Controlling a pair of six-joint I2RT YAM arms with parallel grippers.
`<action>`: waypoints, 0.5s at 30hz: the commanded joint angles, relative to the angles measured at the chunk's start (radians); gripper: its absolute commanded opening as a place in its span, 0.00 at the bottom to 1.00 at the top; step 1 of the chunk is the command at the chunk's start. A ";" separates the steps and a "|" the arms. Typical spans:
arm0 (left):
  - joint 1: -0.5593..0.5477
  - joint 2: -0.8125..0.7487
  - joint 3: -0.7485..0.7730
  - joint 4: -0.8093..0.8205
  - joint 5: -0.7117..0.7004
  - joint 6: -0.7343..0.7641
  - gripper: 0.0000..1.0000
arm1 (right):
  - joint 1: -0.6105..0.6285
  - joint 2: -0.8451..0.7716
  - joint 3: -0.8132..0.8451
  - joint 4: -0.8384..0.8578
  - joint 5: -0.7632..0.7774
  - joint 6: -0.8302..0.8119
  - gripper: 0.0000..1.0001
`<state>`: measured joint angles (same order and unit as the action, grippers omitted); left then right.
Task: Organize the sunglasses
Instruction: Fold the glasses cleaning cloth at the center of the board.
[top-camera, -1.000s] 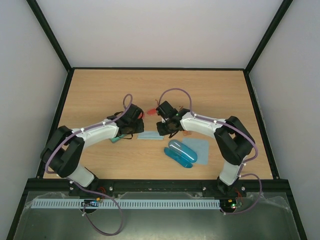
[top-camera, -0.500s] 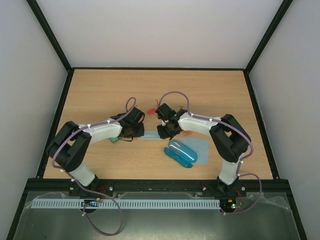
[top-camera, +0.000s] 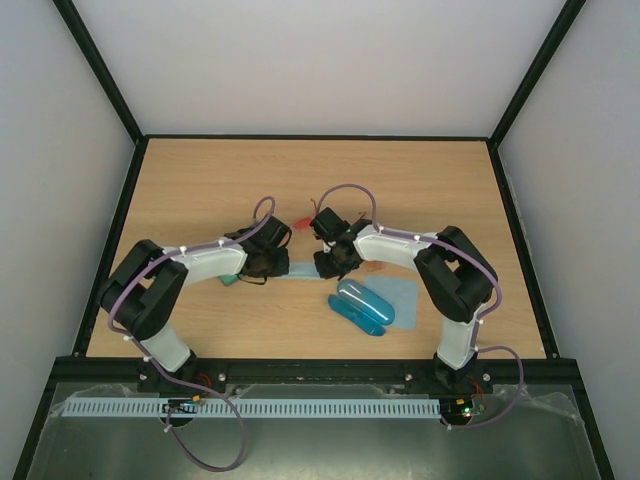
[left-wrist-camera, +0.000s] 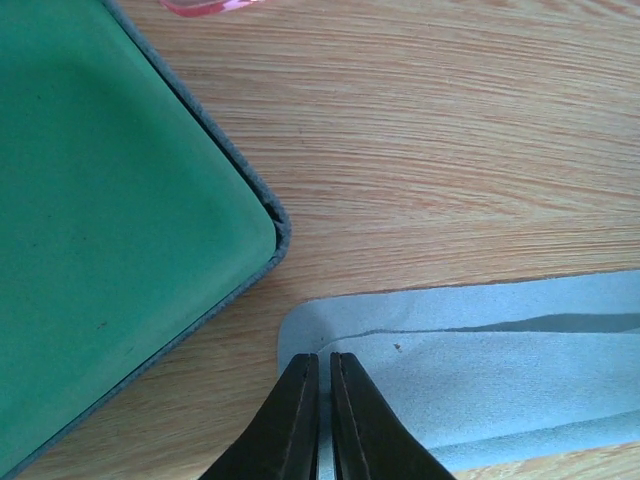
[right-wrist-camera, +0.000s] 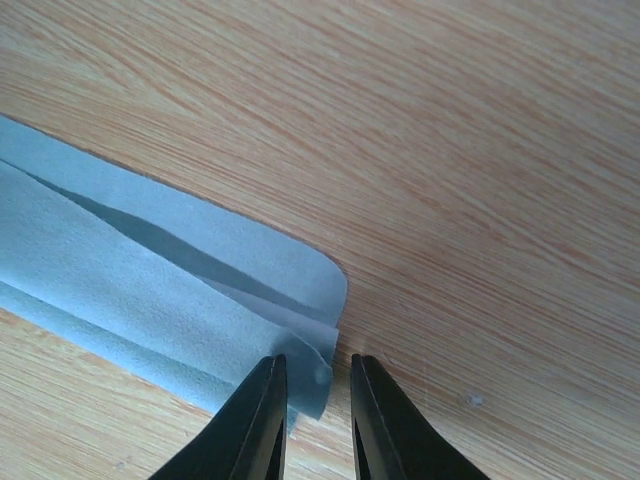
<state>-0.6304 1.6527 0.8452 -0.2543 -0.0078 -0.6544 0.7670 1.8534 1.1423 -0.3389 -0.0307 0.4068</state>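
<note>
A folded pale blue cloth (top-camera: 299, 270) lies between my two grippers. My left gripper (top-camera: 272, 263) is shut on its left end, in the left wrist view (left-wrist-camera: 323, 362) with the cloth (left-wrist-camera: 480, 360) under the tips. My right gripper (top-camera: 326, 262) is open, its jaws (right-wrist-camera: 318, 372) either side of the cloth's right corner (right-wrist-camera: 150, 290). The red-pink sunglasses (top-camera: 300, 226) show as a small red bit behind the grippers and as a pink sliver (left-wrist-camera: 200, 5). The orange sunglasses (top-camera: 372, 267) peek out by the right arm.
A green case (left-wrist-camera: 100, 200) lies just left of the cloth, mostly under the left arm (top-camera: 228, 281). A blue case (top-camera: 362, 305) rests on the near left part of a second pale blue cloth (top-camera: 400, 292) at the near right.
Both arms have drawn in a little over the folded cloth. The red-pink sunglasses show less behind the grippers than a second ago.
</note>
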 joint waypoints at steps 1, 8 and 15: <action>-0.006 0.013 0.012 -0.022 -0.023 0.009 0.08 | 0.005 0.017 0.036 -0.059 0.006 -0.003 0.19; -0.006 0.027 0.025 -0.023 -0.027 0.011 0.09 | 0.005 0.027 0.058 -0.067 0.010 -0.008 0.23; -0.006 0.035 0.025 -0.024 -0.024 0.012 0.13 | 0.004 0.038 0.057 -0.070 0.005 -0.011 0.23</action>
<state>-0.6346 1.6650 0.8536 -0.2550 -0.0196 -0.6533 0.7670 1.8721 1.1831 -0.3466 -0.0254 0.4042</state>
